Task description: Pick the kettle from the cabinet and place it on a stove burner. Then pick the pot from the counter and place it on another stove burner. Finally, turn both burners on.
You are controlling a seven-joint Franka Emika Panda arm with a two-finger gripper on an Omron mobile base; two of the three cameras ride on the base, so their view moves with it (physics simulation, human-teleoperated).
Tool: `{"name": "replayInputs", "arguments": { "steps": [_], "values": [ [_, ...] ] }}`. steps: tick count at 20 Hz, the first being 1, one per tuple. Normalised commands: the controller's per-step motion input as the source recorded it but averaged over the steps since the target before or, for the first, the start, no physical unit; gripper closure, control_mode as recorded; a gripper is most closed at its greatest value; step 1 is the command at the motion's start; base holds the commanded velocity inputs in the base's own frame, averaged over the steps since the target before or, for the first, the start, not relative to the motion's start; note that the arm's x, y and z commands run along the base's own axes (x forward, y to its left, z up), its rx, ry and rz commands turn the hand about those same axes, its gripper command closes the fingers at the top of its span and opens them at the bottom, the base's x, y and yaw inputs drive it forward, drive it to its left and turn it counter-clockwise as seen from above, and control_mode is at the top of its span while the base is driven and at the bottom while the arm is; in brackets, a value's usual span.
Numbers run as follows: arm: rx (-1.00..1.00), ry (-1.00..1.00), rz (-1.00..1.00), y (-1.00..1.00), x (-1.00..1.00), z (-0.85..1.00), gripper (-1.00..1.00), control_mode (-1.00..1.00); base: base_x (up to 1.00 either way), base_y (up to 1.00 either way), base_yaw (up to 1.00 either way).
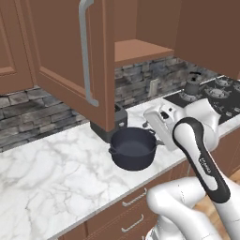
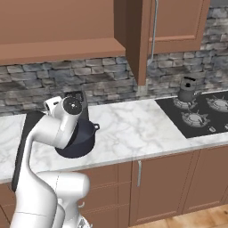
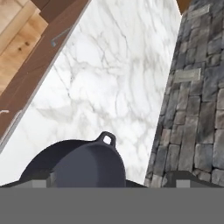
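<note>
The dark blue-black pot (image 1: 133, 149) stands on the white marble counter (image 1: 56, 164) near its front edge. In the hand view the pot (image 3: 83, 168) lies low between my two fingertips, one loop handle pointing away. My gripper (image 3: 111, 180) is open, its tips wide apart on either side of the pot's rim, holding nothing. The small grey kettle (image 1: 192, 84) sits upright on a back burner of the black cooktop (image 2: 202, 124). An empty burner (image 2: 194, 118) lies in front of the kettle (image 2: 188, 89). The cabinet door (image 1: 70, 51) hangs open over a bare shelf (image 1: 138, 49).
A boxy black toaster (image 1: 117, 123) stands right behind the pot, under the open door's lower corner. A grey stone backsplash (image 3: 192, 109) runs along the counter's back. Brown drawers (image 1: 131, 211) sit below. My own arm (image 2: 49, 133) covers part of the pot (image 2: 82, 140) in the right base view.
</note>
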Motion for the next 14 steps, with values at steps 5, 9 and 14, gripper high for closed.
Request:
{"name": "replayInputs", "arguments": {
  "steps": [5,9,14],
  "values": [
    [-0.08,0.0,0.0,-0.2,0.0,-0.23,-1.0,-1.0,0.0,0.0,0.0],
    [-0.1,0.02,-0.02,-0.15,0.0,-0.2,-1.0,-1.0,0.0,0.0,0.0],
    [-0.13,0.02,-0.04,-0.08,0.0,-0.19,-1.0,-1.0,0.0,0.0,0.0]
  ]
}}
